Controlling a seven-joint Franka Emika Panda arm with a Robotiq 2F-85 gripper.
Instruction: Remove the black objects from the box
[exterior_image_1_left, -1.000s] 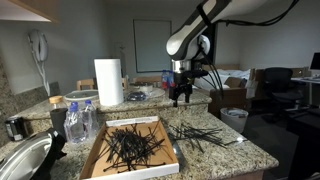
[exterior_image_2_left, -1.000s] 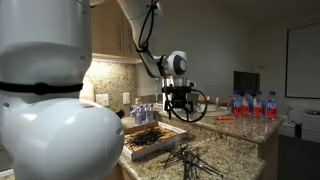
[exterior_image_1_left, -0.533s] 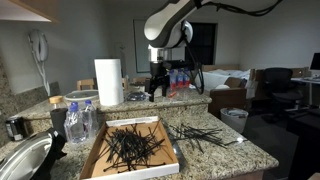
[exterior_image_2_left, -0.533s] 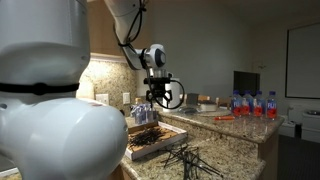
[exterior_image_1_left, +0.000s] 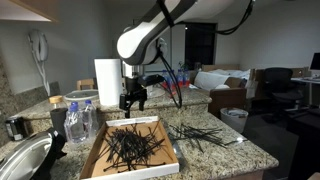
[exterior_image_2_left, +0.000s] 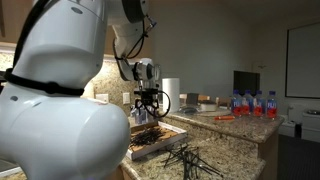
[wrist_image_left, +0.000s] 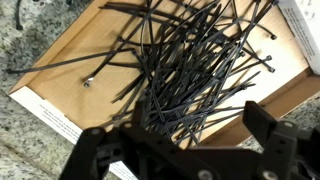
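A shallow cardboard box (exterior_image_1_left: 150, 165) on the granite counter holds a tangle of thin black zip ties (exterior_image_1_left: 130, 147). It also shows in an exterior view (exterior_image_2_left: 170, 135) and fills the wrist view (wrist_image_left: 70, 60), with the ties (wrist_image_left: 190, 60) heaped across it. A second loose pile of black ties (exterior_image_1_left: 200, 133) lies on the counter beside the box, also seen in an exterior view (exterior_image_2_left: 190, 157). My gripper (exterior_image_1_left: 133, 100) hangs open and empty above the far end of the box; its fingers (wrist_image_left: 180, 135) frame the pile in the wrist view.
A paper towel roll (exterior_image_1_left: 108, 82) stands behind the box. Water bottles (exterior_image_1_left: 78, 122) and a pot lid (exterior_image_1_left: 22, 160) sit beside it near the counter's end. More bottles (exterior_image_2_left: 252, 104) stand on the far counter.
The arm has swung sideways from above the loose pile on the counter to above the box. The gripper stays open and empty.
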